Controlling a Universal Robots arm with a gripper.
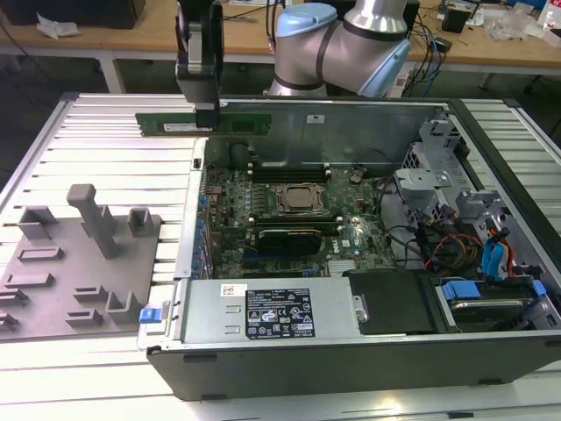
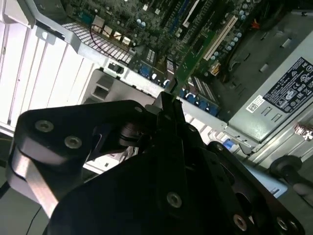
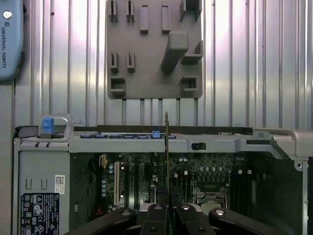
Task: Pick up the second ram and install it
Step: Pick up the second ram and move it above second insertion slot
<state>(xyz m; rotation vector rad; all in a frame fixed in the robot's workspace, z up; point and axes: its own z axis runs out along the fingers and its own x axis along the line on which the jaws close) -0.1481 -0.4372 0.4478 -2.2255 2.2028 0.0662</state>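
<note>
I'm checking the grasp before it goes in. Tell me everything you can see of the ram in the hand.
The ram is a long, thin, green circuit-board stick. The hand is shut on it near its middle and nothing else touches it. It hangs in the air with its long edge level, by the open case's far corner on the exterior view's left. In the first wrist view it shows edge-on as a thin line.
</note>
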